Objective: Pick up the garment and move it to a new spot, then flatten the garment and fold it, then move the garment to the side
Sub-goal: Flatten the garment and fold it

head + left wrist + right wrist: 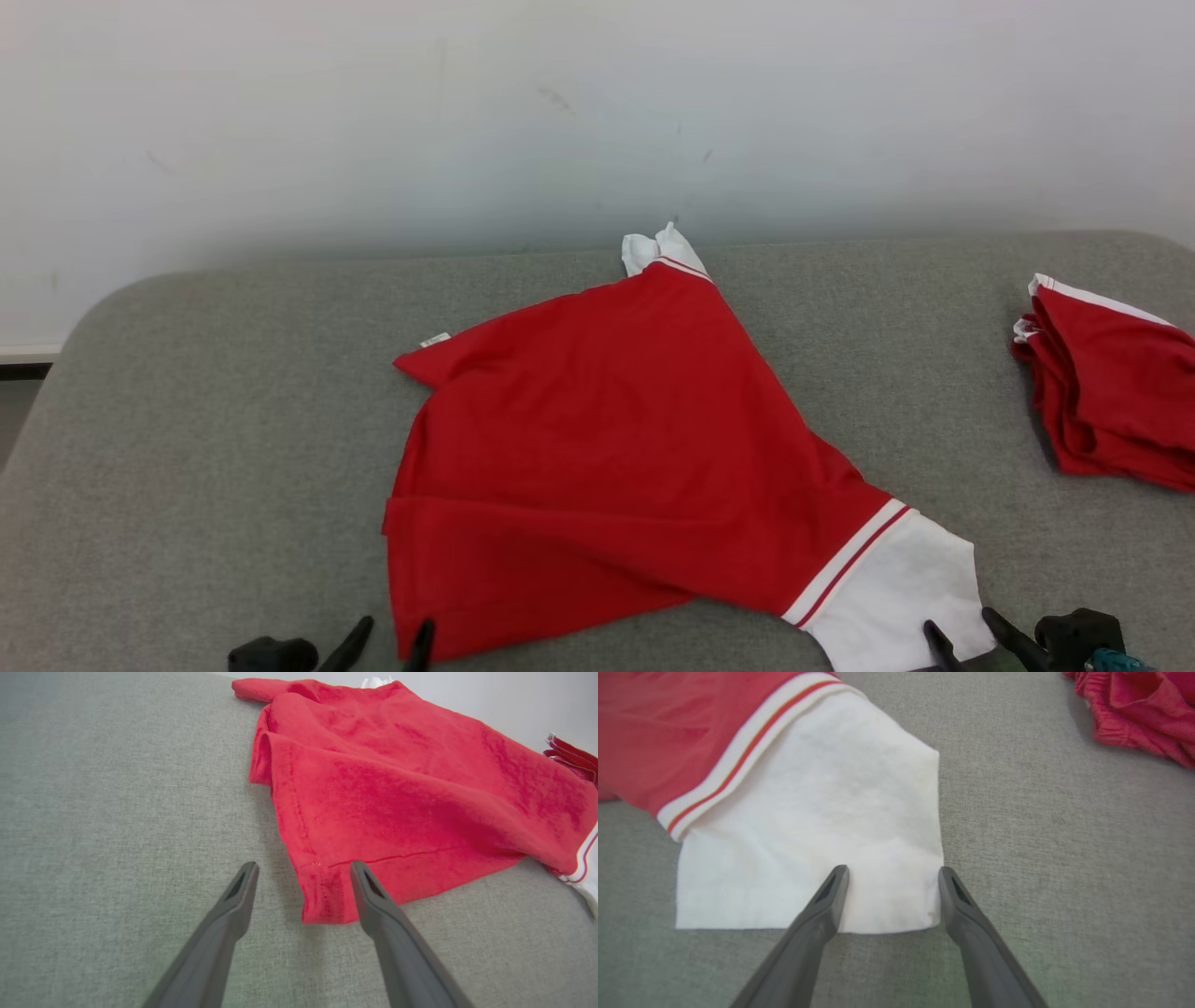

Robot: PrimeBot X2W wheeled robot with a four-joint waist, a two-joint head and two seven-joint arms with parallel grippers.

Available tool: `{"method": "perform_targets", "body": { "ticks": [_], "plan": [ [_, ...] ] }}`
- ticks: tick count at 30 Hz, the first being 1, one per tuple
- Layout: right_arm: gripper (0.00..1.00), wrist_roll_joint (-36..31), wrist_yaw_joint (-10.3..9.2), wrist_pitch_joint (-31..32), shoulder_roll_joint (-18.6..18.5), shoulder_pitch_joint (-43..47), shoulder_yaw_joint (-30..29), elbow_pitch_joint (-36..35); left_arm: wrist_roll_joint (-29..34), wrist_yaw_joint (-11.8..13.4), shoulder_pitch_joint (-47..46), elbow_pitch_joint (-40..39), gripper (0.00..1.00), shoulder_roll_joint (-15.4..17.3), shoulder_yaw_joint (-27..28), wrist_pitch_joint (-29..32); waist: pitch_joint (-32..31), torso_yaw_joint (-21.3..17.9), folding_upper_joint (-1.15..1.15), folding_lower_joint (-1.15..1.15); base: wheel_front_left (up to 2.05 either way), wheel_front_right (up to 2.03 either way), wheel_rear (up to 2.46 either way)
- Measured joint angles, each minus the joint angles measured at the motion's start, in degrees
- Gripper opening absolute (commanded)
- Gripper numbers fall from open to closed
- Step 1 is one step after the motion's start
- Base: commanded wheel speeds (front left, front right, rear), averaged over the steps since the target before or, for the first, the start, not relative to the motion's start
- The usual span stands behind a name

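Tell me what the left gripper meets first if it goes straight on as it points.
Most likely the garment: its near red corner lies between the fingers of the open left gripper, just ahead. How high the gripper sits above the table is unclear.

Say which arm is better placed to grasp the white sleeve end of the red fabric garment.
Right. The right gripper is open, fingers straddling the near edge of the white sleeve end; the left gripper, also open, sits at the red hem corner across the red fabric garment.
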Motion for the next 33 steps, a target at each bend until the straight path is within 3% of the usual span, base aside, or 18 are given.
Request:
{"method": "perform_targets", "body": {
  "ticks": [28, 31, 33],
  "plan": [
    [1.0, 4.3, -0.01, -4.5, 0.2, -8.5, 9.8, 6.5, -5.9, 0.0, -6.4, 4.2, 0.99, 2.4, -8.6, -2.1, 3.5, -0.6, 0.0, 0.0, 0.0, 0.0, 0.0],
    [1.0, 4.7, -0.09, -4.5, 0.5, -9.6, 11.5, 6.9, -6.7, 0.0, -7.0, 4.7, 0.46, 2.8, -9.9, -2.2, 3.8, -0.5, -0.01, 0.0, 0.0, 0.0, 0.0],
    [1.0, 5.4, -0.24, -4.4, 0.7, -10.0, 12.9, 6.8, -7.1, 0.0, -7.3, 5.0, 0.2, 3.1, -10.4, -2.5, 3.9, -0.5, 0.0, 0.0, 0.0, 0.0, 0.0]
  ]
}}
